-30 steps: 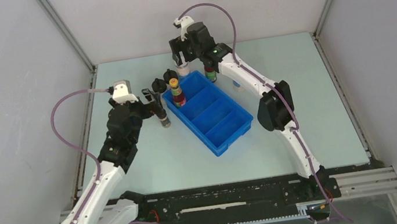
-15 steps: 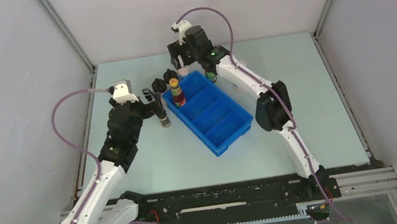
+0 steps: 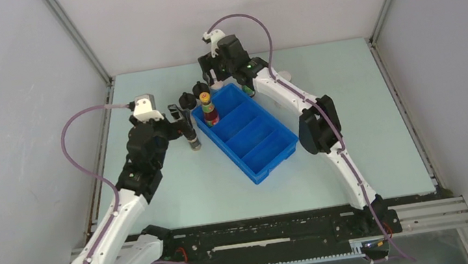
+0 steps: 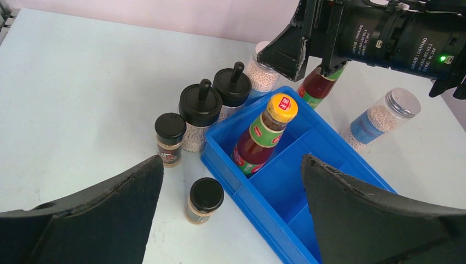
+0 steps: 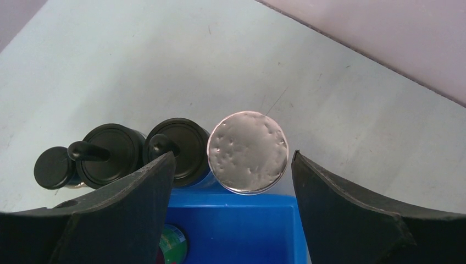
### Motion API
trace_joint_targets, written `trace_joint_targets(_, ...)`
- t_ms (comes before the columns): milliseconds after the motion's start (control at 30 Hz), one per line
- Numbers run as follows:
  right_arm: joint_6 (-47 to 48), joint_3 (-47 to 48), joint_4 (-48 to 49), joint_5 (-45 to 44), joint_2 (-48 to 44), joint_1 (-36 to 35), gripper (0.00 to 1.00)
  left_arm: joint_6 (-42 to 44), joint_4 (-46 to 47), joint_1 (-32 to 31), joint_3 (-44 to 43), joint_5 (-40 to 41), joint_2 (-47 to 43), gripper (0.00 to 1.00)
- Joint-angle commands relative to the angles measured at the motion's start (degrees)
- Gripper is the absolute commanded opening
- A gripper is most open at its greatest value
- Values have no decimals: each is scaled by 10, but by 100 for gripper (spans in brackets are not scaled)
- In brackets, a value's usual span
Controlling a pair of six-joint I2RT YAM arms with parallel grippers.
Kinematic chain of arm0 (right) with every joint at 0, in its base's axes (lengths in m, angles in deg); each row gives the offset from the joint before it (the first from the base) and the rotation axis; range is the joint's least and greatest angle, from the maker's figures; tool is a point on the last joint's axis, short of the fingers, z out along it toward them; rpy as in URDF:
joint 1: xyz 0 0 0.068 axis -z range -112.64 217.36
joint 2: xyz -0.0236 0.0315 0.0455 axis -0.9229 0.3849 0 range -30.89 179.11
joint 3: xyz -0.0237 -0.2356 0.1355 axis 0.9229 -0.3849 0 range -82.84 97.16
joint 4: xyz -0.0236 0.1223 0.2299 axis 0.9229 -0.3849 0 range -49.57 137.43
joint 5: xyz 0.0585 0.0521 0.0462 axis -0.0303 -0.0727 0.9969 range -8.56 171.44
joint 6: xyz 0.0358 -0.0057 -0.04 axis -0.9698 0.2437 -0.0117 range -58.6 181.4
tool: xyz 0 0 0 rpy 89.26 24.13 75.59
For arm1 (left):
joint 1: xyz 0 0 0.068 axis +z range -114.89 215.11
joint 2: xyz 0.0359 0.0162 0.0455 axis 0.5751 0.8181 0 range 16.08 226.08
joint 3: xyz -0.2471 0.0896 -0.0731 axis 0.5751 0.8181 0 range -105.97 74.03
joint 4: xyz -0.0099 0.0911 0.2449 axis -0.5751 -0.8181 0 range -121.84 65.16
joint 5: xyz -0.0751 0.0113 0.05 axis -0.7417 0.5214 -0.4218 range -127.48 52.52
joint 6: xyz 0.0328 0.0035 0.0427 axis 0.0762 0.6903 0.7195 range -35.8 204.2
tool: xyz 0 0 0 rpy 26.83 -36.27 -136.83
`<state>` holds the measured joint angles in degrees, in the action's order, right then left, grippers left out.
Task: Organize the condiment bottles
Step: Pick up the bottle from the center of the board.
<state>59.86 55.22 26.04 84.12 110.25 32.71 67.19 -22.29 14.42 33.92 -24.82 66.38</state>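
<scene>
A dark-red bottle [image 4: 262, 138] with a yellow cap stands in the end compartment of the blue tray [image 4: 308, 190]. A second red bottle [image 4: 317, 86] stands just behind the tray, half hidden by the right arm. Two knob-lidded black jars [image 4: 200, 114] and two short black-lidded spice jars [image 4: 169, 138] stand left of the tray. My right gripper [image 5: 232, 155] hovers open over a pale jar [image 5: 248, 151] at the tray's far corner, not touching it. Another pale jar [image 4: 384, 113] stands farther right. My left gripper [image 4: 232, 162] is open and holds nothing, above the nearest spice jar [image 4: 204, 199].
The blue tray [image 3: 268, 149] lies diagonally mid-table, its three nearer compartments bare. The two knob lids [image 5: 178, 148] sit close beside the right gripper's left finger. Enclosure walls stand close behind the far table edge.
My right gripper has come down over the pale jar, staying open. The left arm has not moved.
</scene>
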Motion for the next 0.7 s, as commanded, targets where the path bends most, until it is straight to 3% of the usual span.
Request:
trace_joint_targets(0, 3, 17, 17, 4, 7, 1, 87, -9, 29, -3, -4, -12, 4, 100)
trace_joint_targets(667, -2, 36, 23, 12, 34, 10, 86, -11, 34, -3, -1, -16, 8, 100)
